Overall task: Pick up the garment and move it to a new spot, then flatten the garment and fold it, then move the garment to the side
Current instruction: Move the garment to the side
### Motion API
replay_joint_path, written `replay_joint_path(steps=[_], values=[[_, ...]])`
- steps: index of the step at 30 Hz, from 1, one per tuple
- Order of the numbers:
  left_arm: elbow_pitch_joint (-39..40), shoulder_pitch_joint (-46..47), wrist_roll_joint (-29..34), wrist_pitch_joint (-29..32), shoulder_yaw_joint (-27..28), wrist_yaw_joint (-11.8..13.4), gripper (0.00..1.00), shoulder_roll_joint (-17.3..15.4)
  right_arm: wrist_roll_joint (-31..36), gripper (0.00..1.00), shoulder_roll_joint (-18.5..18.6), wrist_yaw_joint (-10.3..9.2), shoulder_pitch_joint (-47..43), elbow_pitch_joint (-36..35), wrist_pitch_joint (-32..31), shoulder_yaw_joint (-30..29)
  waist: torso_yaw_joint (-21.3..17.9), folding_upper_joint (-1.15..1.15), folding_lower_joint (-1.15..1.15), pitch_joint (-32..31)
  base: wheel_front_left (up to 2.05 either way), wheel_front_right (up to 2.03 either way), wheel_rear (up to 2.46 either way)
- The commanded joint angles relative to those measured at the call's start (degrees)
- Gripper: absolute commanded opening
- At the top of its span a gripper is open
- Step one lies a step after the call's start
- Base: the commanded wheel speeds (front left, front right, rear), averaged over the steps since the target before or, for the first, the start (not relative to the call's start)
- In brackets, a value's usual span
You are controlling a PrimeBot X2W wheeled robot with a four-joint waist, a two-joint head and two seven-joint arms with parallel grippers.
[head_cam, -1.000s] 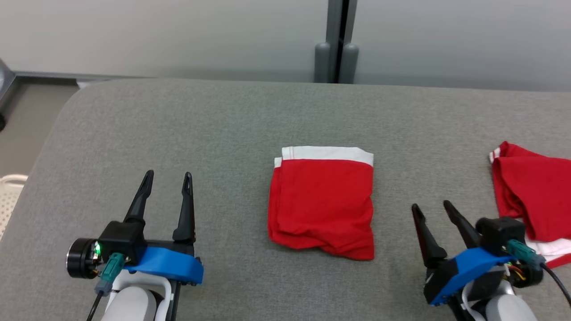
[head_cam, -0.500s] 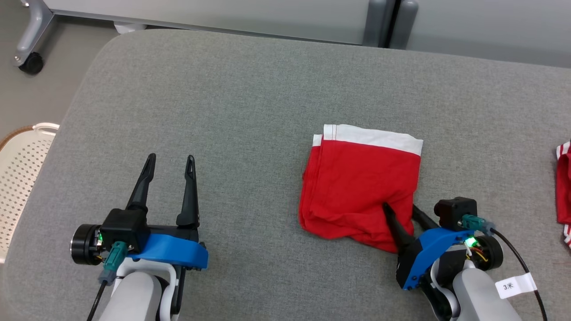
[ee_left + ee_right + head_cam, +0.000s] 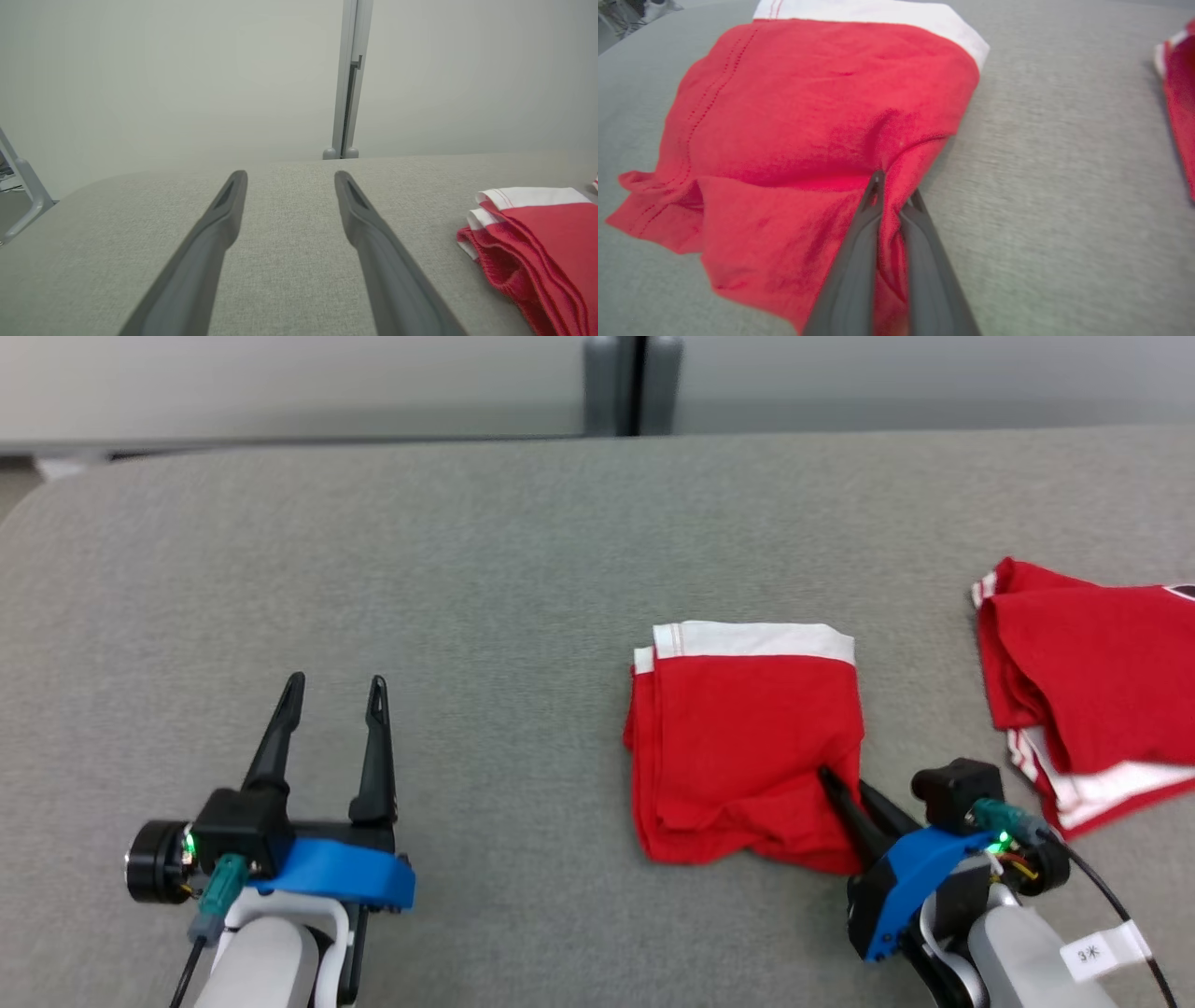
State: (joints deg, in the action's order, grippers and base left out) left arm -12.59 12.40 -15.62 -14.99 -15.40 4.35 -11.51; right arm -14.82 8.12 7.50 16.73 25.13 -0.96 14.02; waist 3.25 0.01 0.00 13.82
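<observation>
Pinching corner of folded garment, right fingers closed, left fingers spread empty, open surface leftward, second garment rightward.

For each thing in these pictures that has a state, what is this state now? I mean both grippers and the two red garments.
left gripper: open, holding nothing.
right gripper: shut on the folded red garment, at its near right corner.
folded red garment: folded, lying on the grey table, white band at the far edge, one corner pinched.
second red garment: loosely folded, lying free at the right.
</observation>
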Motion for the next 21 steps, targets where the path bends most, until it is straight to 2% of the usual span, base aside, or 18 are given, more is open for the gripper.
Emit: replay_joint_path(steps=[1, 9, 15, 21], values=[[0.4, -0.2, 0.3, -0.2, 0.3, 0.1, 1.0, -0.6, -0.5, 0.0, 1.2, -0.01, -1.1, -0.3, -0.2, 0.0, -3.4, -0.01, 0.0, -1.9, 0.0, 0.0, 0.0], [2.1, 0.8, 0.7, 0.5, -0.5, 0.0, 1.0, -1.3, -3.8, 0.0, 6.5, -0.01, -0.3, -1.1, -0.5, 0.2, -11.9, -0.01, 0.0, -0.7, 0.0, 0.0, 0.0], [3.5, 3.0, 1.4, 1.5, -1.3, -0.3, 1.0, -2.0, -4.8, 0.0, 9.8, -0.01, 5.8, -1.5, 0.8, 2.4, -14.4, -0.01, 0.0, 2.3, 0.0, 0.0, 0.0], [4.4, 4.8, 2.0, 2.3, -1.8, -0.6, 1.0, -3.0, -3.6, 0.0, 14.9, -0.01, 14.4, 0.2, 3.2, 3.2, -16.0, -0.01, 0.0, 5.6, 0.0, 0.0, 0.0]])
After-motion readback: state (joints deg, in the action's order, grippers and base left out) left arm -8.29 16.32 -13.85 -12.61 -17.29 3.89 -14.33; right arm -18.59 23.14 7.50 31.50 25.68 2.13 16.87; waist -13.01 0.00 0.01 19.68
